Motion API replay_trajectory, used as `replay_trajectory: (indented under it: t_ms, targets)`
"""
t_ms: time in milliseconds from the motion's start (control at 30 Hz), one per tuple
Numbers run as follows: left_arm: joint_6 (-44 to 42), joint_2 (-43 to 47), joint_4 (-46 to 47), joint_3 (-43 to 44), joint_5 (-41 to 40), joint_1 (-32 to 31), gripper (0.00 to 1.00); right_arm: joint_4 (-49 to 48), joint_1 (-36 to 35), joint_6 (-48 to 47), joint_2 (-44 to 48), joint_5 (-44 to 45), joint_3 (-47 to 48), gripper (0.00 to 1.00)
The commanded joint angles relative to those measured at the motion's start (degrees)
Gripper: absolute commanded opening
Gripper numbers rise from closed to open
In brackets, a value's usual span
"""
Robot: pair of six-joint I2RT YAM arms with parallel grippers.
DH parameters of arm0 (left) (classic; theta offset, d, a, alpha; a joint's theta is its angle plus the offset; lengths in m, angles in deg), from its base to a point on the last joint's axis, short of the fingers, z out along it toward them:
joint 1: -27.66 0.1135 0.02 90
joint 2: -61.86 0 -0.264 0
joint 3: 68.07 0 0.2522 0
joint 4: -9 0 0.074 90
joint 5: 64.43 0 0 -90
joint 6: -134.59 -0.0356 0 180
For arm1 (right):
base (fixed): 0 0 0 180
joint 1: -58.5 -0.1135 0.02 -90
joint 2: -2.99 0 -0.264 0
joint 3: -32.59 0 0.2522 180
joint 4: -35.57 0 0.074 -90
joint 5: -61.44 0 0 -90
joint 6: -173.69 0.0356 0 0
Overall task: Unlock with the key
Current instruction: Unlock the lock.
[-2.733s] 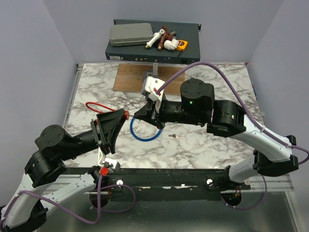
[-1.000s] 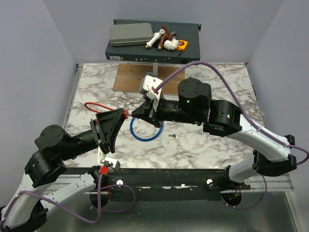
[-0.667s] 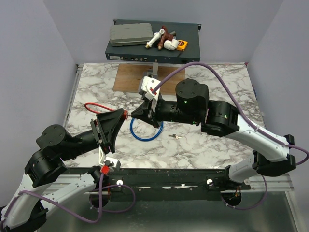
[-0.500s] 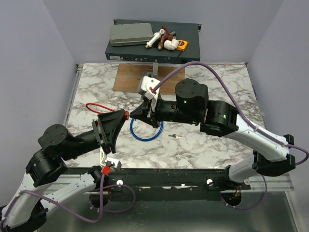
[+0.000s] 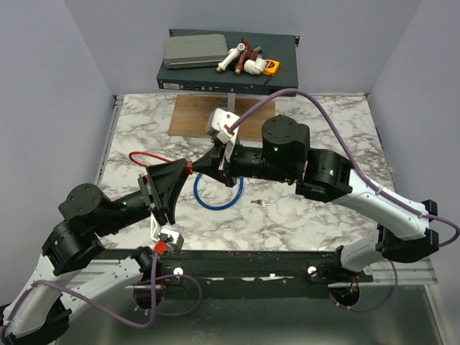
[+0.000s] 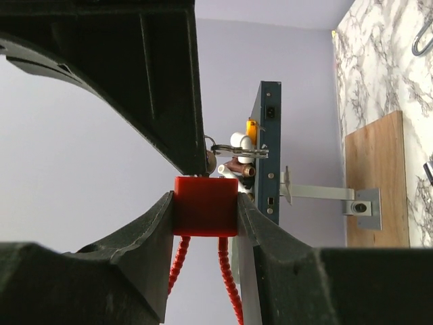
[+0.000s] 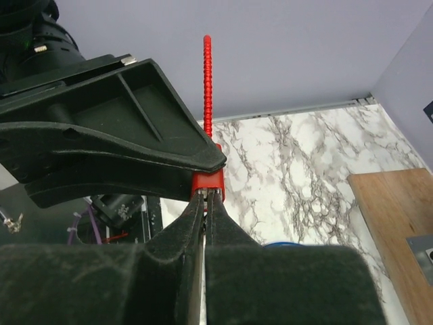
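Clamping red block [image 6: 205, 215], left jaws; left wrist shows key ring [image 6: 218, 146]

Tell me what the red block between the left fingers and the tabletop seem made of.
The red block looks like moulded plastic: uniform matte red, crisp square edges; its ribbed strap matches. The tabletop shows white marble patterning with grey veins; stone or printed laminate cannot be told.
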Motion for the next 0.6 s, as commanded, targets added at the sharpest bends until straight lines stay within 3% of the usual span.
replay_trajectory:
  t_ms: [0,167,267,567]
  targets:
    - [5.03,-3.00,7.57,1.48,3.08,-1.43,0.00,-4.78,-0.06,0.96,-2.10,1.09,0.33,0.09]
    - [8.04,-3.55,8.65,1.70,-0.03,-1.43,0.00,-6.97,0.08,0.09,1.43,6.90,-1.45,0.36]
    - [9.13,-3.52,9.69,1.21,-2.17,-1.43,0.00,-8.27,0.01,-0.48,3.77,8.99,-2.63,0.57]
    - [11.61,-7.89,12.61,6.82,-8.85,-1.44,0.00,-8.76,0.04,-3.85,7.31,15.66,-1.96,0.77]
